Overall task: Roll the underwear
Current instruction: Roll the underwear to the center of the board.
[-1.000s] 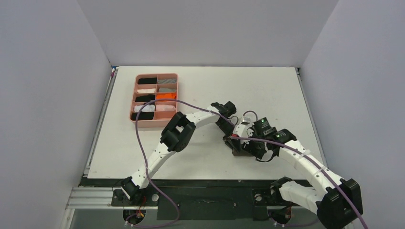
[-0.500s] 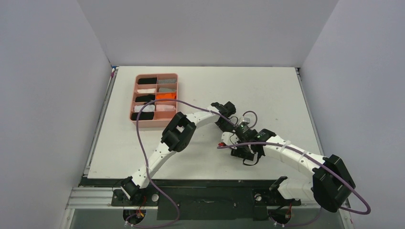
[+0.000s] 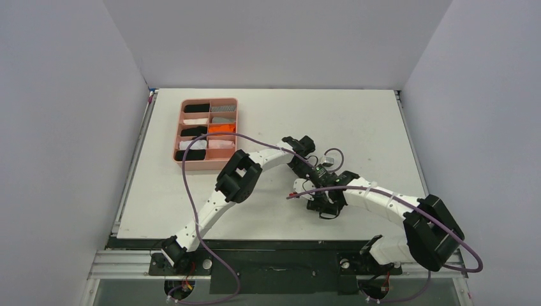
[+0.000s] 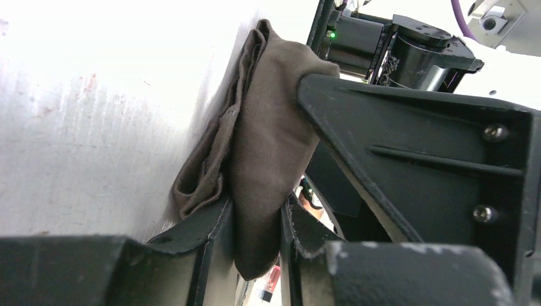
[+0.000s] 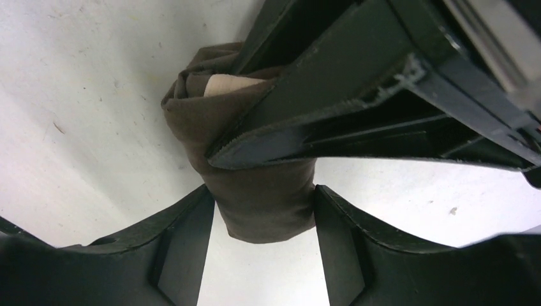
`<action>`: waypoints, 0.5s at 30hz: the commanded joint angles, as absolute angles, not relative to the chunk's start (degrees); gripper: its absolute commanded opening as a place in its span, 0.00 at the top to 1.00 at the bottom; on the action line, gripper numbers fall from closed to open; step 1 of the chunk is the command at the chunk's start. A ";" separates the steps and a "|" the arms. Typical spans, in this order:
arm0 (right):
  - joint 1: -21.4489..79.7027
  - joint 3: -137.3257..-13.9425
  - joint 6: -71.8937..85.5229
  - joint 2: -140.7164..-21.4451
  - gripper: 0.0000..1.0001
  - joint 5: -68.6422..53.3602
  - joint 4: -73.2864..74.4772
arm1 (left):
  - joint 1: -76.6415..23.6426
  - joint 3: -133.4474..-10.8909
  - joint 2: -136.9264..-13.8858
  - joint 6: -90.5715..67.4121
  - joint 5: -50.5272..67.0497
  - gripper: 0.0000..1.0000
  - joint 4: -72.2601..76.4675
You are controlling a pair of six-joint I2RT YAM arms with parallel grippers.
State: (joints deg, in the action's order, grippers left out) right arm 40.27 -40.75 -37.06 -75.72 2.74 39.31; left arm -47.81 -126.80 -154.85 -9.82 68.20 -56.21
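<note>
The underwear [image 4: 268,134] is a dark grey-brown bundle, folded up and lying on the white table. A bit of its beige waistband [image 5: 226,85] shows at the far end in the right wrist view. My left gripper [image 4: 255,217] is shut on one end of the underwear. My right gripper [image 5: 263,223] has a finger against each side of the other end [image 5: 261,204] but is still half open. In the top view the two grippers meet at the table's middle, left [image 3: 305,172] and right [image 3: 318,192], and they hide most of the cloth.
A pink tray [image 3: 207,167] with several small rolled cloths in its compartments stands at the far left of the table. Grey walls close in the left, right and back sides. Purple cables hang along both arms.
My right gripper has shifted slightly left over the underwear and its arm has swung, with the elbow now further left and back. The left arm has not moved.
</note>
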 commanded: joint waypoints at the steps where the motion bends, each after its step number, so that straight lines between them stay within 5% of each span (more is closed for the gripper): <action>1: 40.94 -40.62 -38.09 -78.29 0.46 2.96 36.83 | -47.43 -125.01 -161.44 -4.38 49.62 1.00 -57.83; 15: 38.60 -40.66 -40.46 -84.54 0.49 1.28 34.69 | -47.44 -124.37 -161.41 -3.69 51.39 1.00 -57.91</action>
